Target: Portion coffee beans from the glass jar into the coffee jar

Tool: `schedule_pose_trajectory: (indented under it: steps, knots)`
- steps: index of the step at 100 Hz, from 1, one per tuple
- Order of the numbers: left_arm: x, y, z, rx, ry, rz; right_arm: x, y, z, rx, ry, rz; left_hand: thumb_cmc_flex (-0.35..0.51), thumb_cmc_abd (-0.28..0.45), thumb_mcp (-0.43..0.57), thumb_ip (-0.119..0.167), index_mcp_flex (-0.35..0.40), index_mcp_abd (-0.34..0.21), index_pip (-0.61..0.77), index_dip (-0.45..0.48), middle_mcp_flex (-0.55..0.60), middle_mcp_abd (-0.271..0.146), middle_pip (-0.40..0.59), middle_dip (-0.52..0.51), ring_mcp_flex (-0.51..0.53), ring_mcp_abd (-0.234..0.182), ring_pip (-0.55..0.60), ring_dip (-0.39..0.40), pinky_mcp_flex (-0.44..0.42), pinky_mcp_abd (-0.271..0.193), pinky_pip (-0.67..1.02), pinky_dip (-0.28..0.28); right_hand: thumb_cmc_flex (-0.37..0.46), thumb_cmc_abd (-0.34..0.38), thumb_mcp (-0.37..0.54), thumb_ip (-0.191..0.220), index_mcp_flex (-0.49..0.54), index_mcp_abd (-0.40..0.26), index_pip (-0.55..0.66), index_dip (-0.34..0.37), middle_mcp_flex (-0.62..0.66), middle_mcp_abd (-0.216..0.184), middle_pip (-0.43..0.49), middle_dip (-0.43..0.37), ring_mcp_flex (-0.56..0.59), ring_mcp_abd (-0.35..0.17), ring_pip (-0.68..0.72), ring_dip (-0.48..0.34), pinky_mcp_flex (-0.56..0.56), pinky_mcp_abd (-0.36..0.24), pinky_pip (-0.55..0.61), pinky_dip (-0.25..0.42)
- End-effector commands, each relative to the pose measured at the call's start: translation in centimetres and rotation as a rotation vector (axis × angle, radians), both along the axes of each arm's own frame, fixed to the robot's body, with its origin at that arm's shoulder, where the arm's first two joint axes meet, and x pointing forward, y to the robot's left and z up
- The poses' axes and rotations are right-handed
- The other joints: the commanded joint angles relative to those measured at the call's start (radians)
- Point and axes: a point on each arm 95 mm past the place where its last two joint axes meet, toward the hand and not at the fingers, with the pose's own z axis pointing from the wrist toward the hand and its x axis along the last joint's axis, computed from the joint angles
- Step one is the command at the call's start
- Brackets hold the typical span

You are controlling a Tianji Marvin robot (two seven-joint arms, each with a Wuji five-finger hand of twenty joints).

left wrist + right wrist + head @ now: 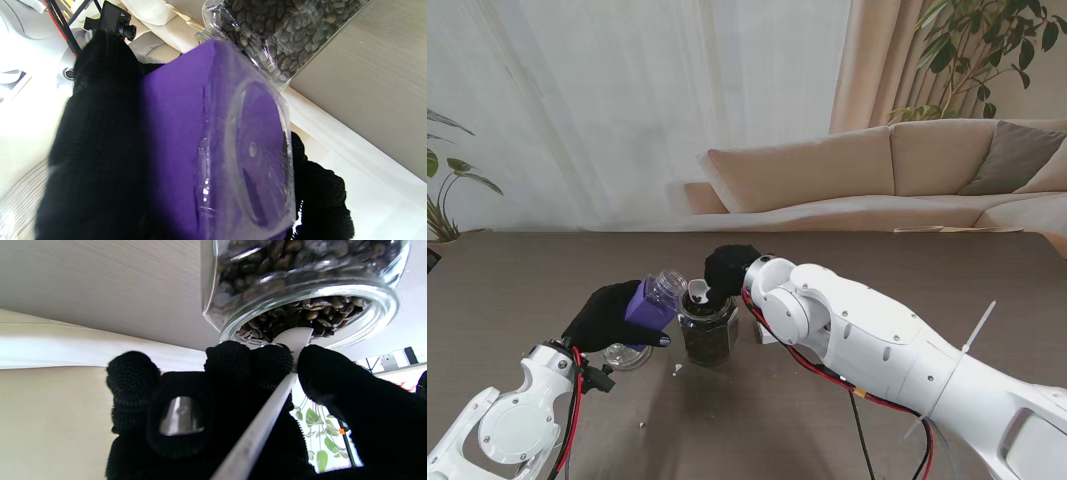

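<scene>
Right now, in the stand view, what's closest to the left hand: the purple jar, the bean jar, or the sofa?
1. Purple jar, held in the left hand.
2. Bean jar, just to its right on the table.
3. Sofa, far behind the table.

Spoon [267, 413] bowl at the bean jar's mouth; white bits [677, 369] on table too small to identify.
</scene>
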Motion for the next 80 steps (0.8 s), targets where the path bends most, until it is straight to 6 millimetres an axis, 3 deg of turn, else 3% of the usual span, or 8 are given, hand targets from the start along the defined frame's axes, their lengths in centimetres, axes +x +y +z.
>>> schedule_pose_trajectory:
  steps: [1,30,80]
  knots:
    - [-0.1,-0.2,-0.2,0.000,0.014,-0.011,0.1,0.1,0.2,-0.005,0.005,-0.004,0.377,0.529,0.408,0.021,0.080,-0.108,0.142,0.034,0.065,-0.030,0.121,0.047,0.056,0.042,0.167,0.046,-0.058,-0.063,0.003,0.025,-0.010,0.011,0.006,0.039,0.032,-0.006,0.010,0.006,0.038,0.020,0.003,0.011,0.027,-0.095,0.011,0.001,0.109,-0.007,-0.004,0.004]
    - [0.0,-0.1,-0.3,0.004,0.016,-0.004,0.2,-0.6,0.3,0.044,0.082,-0.050,0.377,0.529,0.408,0.022,0.080,-0.108,0.142,0.035,0.064,-0.030,0.120,0.046,0.056,0.042,0.167,0.046,-0.060,-0.064,0.002,0.025,-0.007,0.006,0.009,0.038,0.030,-0.003,0.012,0.003,0.037,0.022,0.004,0.010,0.027,-0.089,0.010,0.001,0.106,-0.004,-0.004,0.004]
    - [0.7,0.2,-2.6,0.007,0.066,0.030,0.0,-2.5,1.5,0.122,0.132,-0.084,0.377,0.529,0.410,0.021,0.080,-0.106,0.144,0.036,0.065,-0.028,0.122,0.047,0.055,0.043,0.167,0.047,-0.060,-0.062,0.002,0.025,-0.005,0.005,0.008,0.036,0.029,0.002,0.013,0.000,0.034,0.027,0.004,0.009,0.027,-0.083,0.008,0.000,0.102,0.000,-0.006,0.005]
